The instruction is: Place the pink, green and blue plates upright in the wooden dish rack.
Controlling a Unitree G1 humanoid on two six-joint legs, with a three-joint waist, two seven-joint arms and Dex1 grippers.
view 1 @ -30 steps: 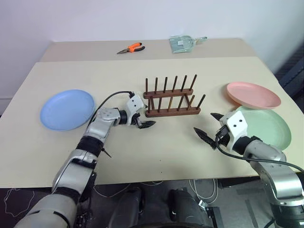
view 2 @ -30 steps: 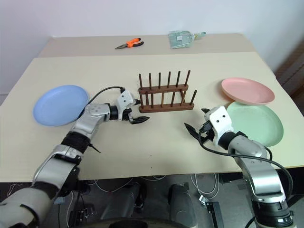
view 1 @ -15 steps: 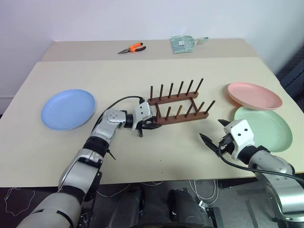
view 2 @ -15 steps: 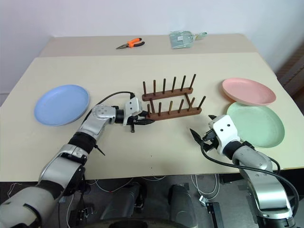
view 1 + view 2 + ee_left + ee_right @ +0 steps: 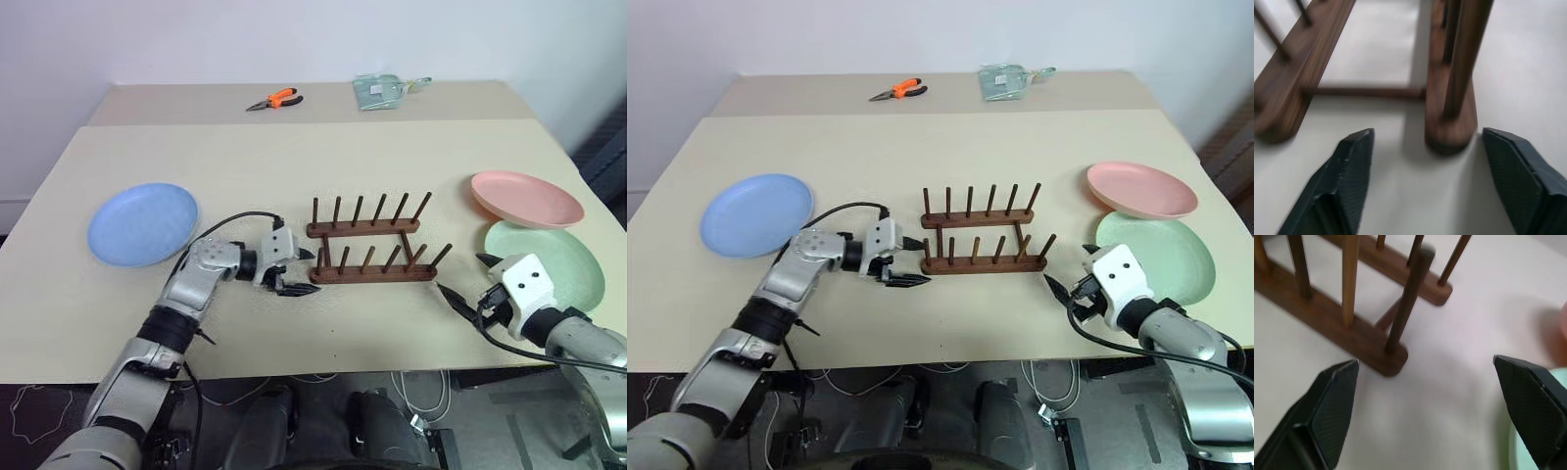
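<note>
The wooden dish rack [image 5: 372,251] stands empty at the table's middle, its two pegged rails running left to right. My left gripper [image 5: 306,273] is open just off the rack's left end; in the left wrist view the near rail's rounded end [image 5: 1449,132] lies just ahead of the gap between the fingers [image 5: 1349,171]. My right gripper [image 5: 462,275] is open off the rack's right end, apart from it. The blue plate [image 5: 143,223] lies flat at the left. At the right lie the pink plate [image 5: 526,199] and, nearer me, the green plate [image 5: 554,262].
Orange-handled pliers [image 5: 275,99] and a clear packet [image 5: 377,90] lie on the far table strip. The table's front edge [image 5: 323,367] runs close below both grippers.
The rack has been pulled nearer to me and turned back square. My left gripper shut on its left end half a second ago and has let go. The right gripper drew back to the right.
</note>
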